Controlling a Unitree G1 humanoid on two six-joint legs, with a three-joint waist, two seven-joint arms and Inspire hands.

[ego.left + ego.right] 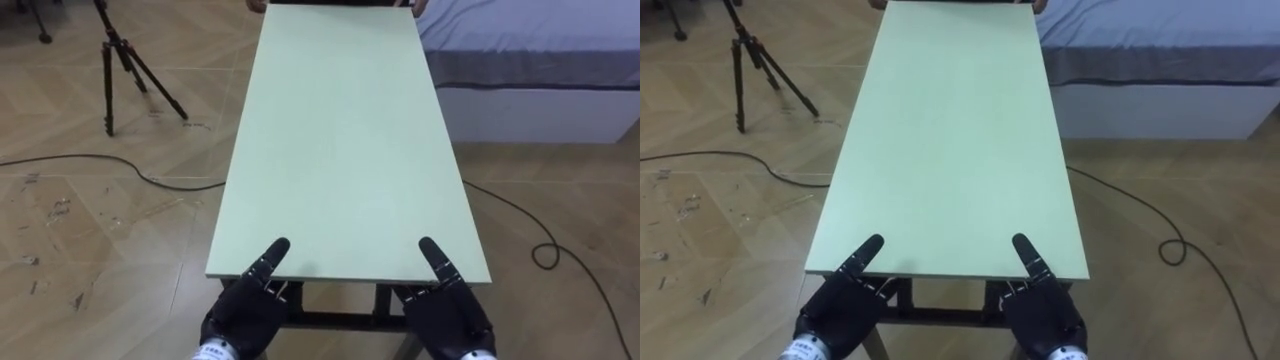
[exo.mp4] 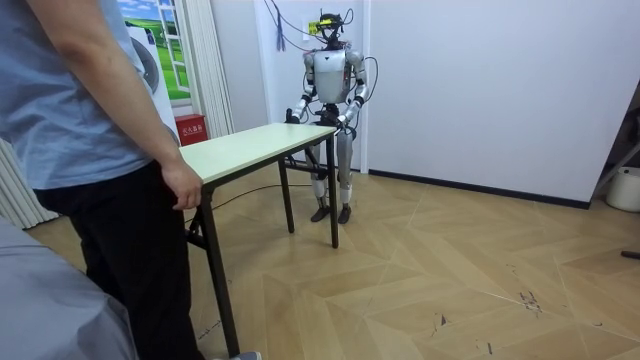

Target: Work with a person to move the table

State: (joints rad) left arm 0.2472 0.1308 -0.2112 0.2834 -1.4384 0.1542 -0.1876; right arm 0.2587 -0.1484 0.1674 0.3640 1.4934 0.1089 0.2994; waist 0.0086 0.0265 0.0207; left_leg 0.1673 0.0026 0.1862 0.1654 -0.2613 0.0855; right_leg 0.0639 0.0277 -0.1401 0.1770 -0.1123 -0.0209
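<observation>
A long, pale green table [image 1: 340, 140] with dark metal legs ran straight ahead of the robot, from 6 o'clock up to 12 o'clock in the eye views. It stood on a wooden floor [image 1: 90, 230] laid in a herringbone pattern. The robot's black left hand [image 1: 250, 305] was at the table's near edge at about 7 o'clock. Part of it reached up over the edge onto the tabletop and the rest sat below the edge, so it could not be told whether it clasped the table. The right hand [image 1: 445, 310] met the same edge at about 5 o'clock in the same way, and its hold could not be told either. A black tripod [image 1: 125, 65] stood on the floor at 10 o'clock, well apart from the table. A bed [image 1: 530, 60] with a blue-grey cover lay at 2 o'clock, near the table's far right side. In the room view, the robot stood upright at the table's far end, close to a white wall [image 2: 480, 90], with both arms held forward to the tabletop. A person [image 2: 90, 130] in a blue shirt and dark trousers stood at the near end, on the room view's left. The person's hand [image 2: 183, 188] hung against the tabletop's corner. A red box [image 2: 192, 128] sat on the floor behind the table, beside a pale curtain [image 2: 205, 60].
</observation>
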